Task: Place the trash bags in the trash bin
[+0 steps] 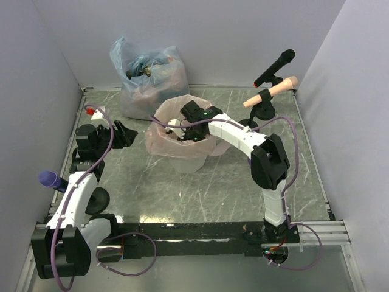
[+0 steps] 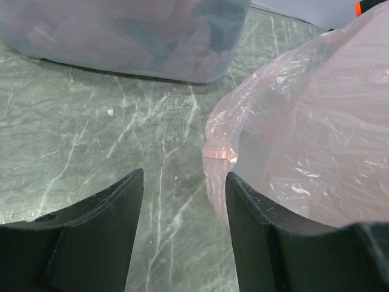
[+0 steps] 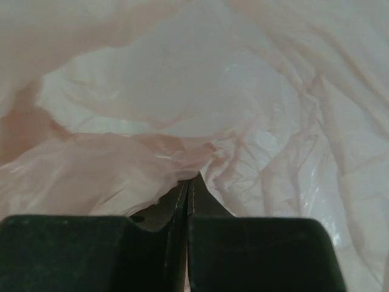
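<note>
A thin pink trash bag [image 1: 163,137] is draped over and into the white trash bin [image 1: 185,163] at the table's middle. My right gripper [image 1: 182,131] reaches down into the bin's mouth. In the right wrist view its jaws [image 3: 190,179] are closed together, with a fold of the pink bag [image 3: 182,91] pinched at their tips. My left gripper [image 1: 130,135] is open and empty, high over the table just left of the bin. In the left wrist view [image 2: 184,182] the pink bag [image 2: 304,134] bulges just beyond the right finger.
A stuffed clear-bluish bag [image 1: 146,73] stands at the back left, also in the left wrist view [image 2: 134,30]. A black microphone [image 1: 276,66] and a peach-coloured handle [image 1: 273,91] stand on a mount at the back right. Walls close in on three sides.
</note>
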